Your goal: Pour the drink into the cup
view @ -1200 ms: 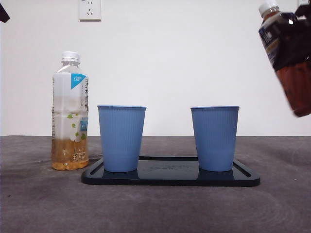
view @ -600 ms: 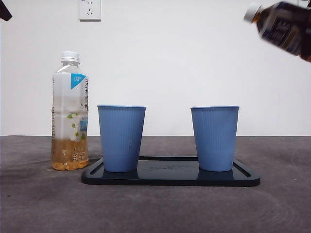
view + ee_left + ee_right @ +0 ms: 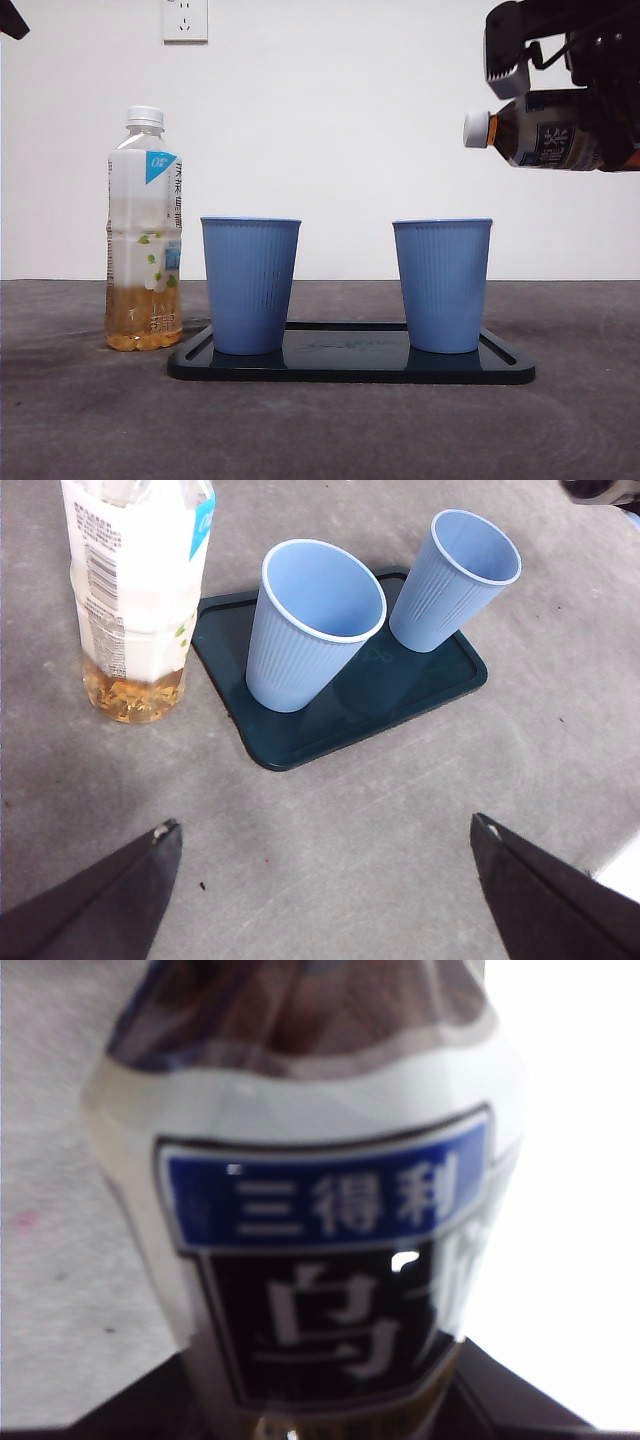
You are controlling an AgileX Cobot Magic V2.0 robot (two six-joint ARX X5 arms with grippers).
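Observation:
My right gripper (image 3: 600,125) is shut on a dark tea bottle (image 3: 545,132) with a white cap on. It holds the bottle lying level, high at the right, with the cap pointing left above the right blue cup (image 3: 442,285). The bottle's label (image 3: 320,1260) fills the right wrist view. Two blue ribbed cups stand on a dark tray (image 3: 350,362); the left cup (image 3: 250,285) and the right cup (image 3: 455,580) both look empty in the left wrist view. My left gripper (image 3: 320,880) is open, above the table in front of the tray.
A clear bottle (image 3: 145,230) with a white cap and a little yellow drink stands left of the tray; it also shows in the left wrist view (image 3: 135,590). A wall socket (image 3: 185,20) is on the back wall.
The right gripper has tipped the dark bottle from nearly upright to level and moved it left, toward the right cup. Nothing else has moved.

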